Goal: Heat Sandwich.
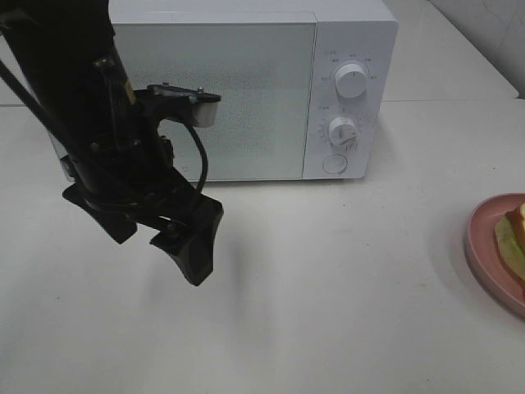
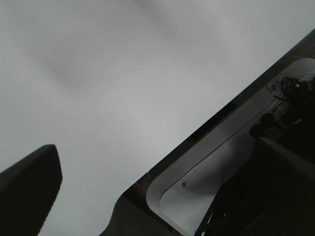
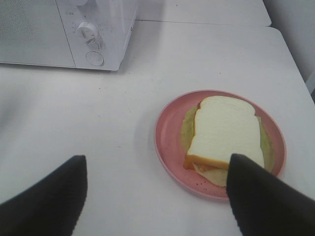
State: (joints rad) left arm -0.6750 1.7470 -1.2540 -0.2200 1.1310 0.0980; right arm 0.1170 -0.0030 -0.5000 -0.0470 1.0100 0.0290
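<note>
The sandwich (image 3: pixel 225 133), pale bread over a green layer with an orange edge, lies on a round pink plate (image 3: pixel 167 137). In the high view only a sliver of the sandwich (image 1: pixel 513 238) and the plate (image 1: pixel 484 246) shows at the right edge. My right gripper (image 3: pixel 155 201) hangs open above the table just short of the plate, one finger (image 3: pixel 44 201) on each side, nothing between them. My left gripper (image 1: pixel 160 242) stands open and empty in front of the lower left of the microwave (image 1: pixel 246 90), whose door is shut.
The microwave's two dials (image 1: pixel 351 80) and a round button (image 1: pixel 335 164) sit on its right panel. The white table (image 1: pixel 328 287) spreads between the microwave and the plate. In the left wrist view a dark finger (image 2: pixel 29 189) hangs over the bare table, with the robot's base (image 2: pixel 221 167) beside it.
</note>
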